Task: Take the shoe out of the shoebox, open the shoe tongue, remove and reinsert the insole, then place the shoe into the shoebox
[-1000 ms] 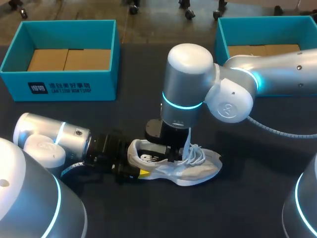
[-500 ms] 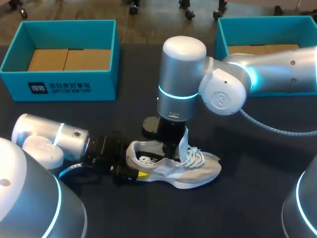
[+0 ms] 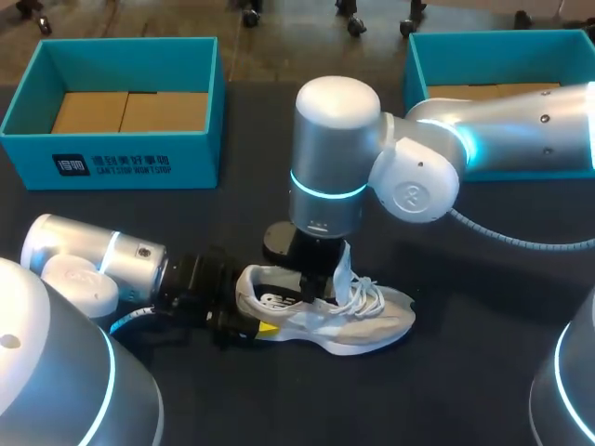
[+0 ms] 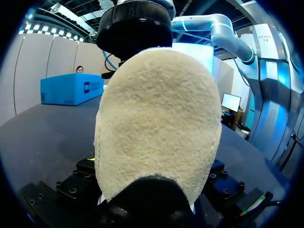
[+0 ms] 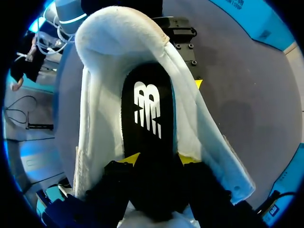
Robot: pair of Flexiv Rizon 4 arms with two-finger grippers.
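A white shoe (image 3: 372, 321) lies on its sole on the dark table, toe to the right, with its tongue (image 3: 345, 269) pulled up. My right gripper (image 3: 311, 283) reaches down into the shoe's opening. In the right wrist view its yellow tips sit on either side of the black insole (image 5: 147, 114), and the right gripper (image 5: 159, 159) is part open. My left gripper (image 3: 244, 321) lies low at the heel, open, with the heel between its fingers. One of its yellow fingertips (image 5: 197, 84) shows beside the heel wall. The fleecy heel (image 4: 156, 123) fills the left wrist view and hides the left fingers.
A teal shoebox (image 3: 121, 153) stands at the back left, a second teal box (image 3: 414, 70) at the back right behind my right arm. Both have cardboard on their floors.
My right gripper's fingers have drawn closer together inside the shoe, and the right arm has shifted a little to the left. The shoe has barely moved. The left arm is still.
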